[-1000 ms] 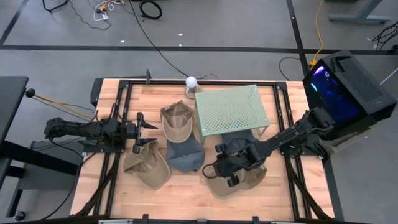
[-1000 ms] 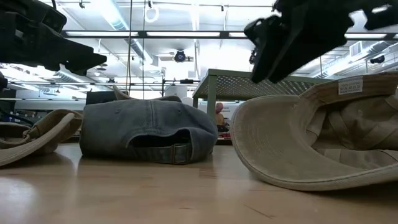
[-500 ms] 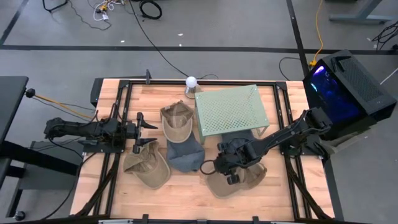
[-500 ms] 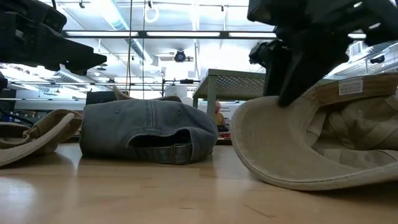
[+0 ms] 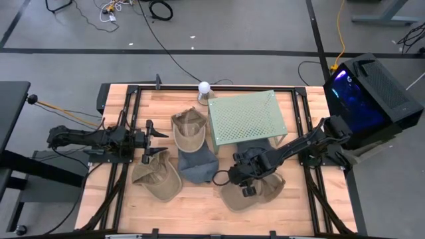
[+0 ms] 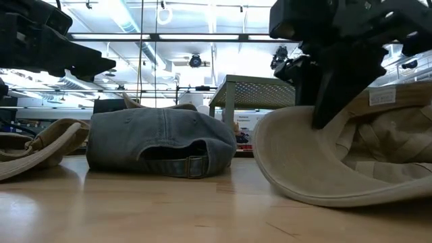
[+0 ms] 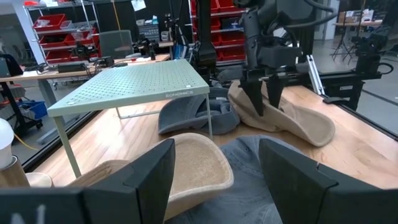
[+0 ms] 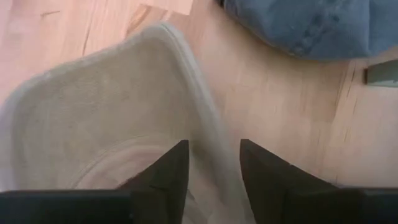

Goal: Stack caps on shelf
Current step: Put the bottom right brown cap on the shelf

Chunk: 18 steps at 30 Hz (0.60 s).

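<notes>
My right claw (image 5: 234, 178) straddles the brim of an upturned tan fabric cap (image 5: 255, 192) on the wooden surface (image 5: 199, 206), fingers apart, beside the pale green perforated shelf (image 5: 246, 117); my left claw (image 5: 154, 141) waits open

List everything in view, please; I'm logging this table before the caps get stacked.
tan caps: three; one upside down at the table's front right, one at front left, one behind the blue-grey cap beside the shelf.
blue-grey caps: two; one at the middle, one under the shelf.
shelf: one, pale green, perforated, back of the table, nothing on top.
table: one, light wood with a black frame.
white ball: one, at the back edge.
black box: one, blue light, off the table's right side.
left gripper: open, waiting at the left side.
right gripper: fingers astride the brim edge of the front-right tan cap.
</notes>
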### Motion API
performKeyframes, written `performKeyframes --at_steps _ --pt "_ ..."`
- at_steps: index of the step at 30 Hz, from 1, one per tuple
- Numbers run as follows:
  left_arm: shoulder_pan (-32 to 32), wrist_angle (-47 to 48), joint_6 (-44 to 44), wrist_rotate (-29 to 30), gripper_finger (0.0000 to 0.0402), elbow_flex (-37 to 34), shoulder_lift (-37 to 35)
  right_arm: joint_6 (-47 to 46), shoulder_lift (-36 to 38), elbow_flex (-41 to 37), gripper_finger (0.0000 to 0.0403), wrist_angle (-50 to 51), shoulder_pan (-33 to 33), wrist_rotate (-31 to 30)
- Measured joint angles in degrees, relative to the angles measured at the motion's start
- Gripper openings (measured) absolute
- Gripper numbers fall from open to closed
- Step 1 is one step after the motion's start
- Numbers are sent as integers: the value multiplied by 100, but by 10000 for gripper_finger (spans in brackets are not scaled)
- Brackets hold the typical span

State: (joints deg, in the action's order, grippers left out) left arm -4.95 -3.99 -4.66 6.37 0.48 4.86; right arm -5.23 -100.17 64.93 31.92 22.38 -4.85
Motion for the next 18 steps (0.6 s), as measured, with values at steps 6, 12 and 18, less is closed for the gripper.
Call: performKeyframes --at_steps 6,12,18 --pt "1 0 1 0 238 -1 0 332 -12 0 53 -25 -31 258" --pt "0 -2 1 -1 238 -1 0 592 63 90 12 -93 -88 289" --pt "0 -2 -1 0 238 -1 -2 1050 89 273 8 -337 -54 94"
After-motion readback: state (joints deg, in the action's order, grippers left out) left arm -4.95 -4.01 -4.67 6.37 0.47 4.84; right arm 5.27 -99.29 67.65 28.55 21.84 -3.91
